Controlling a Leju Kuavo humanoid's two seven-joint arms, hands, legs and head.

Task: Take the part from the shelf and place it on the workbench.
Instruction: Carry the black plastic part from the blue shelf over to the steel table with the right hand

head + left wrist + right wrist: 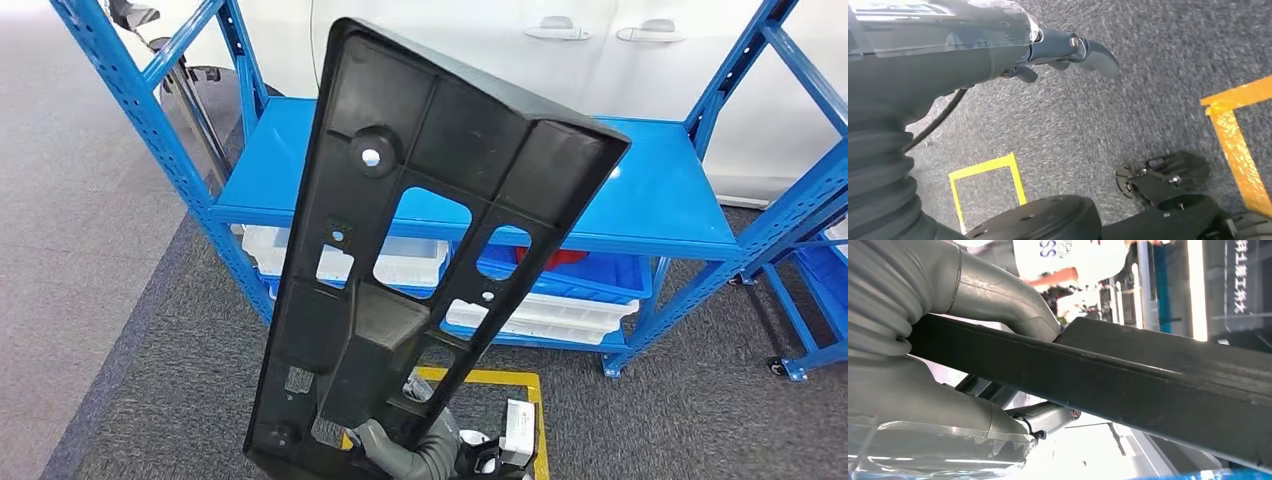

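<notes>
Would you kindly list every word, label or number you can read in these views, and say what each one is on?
"SS": blue letters, shown turned, on a white sign behind the black part in the right wrist view; the rest is cut off.
White characters on a dark panel: too blurred to read.
Small stickers on the black part in the head view: too small to read.

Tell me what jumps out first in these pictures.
A long black part with cut-out holes stands tilted across the middle of the head view, gripped near its lower end by the right hand. Behind it is a blue shelf with white trays on its lower level. The left hand hangs over grey carpet, holding nothing.
</notes>
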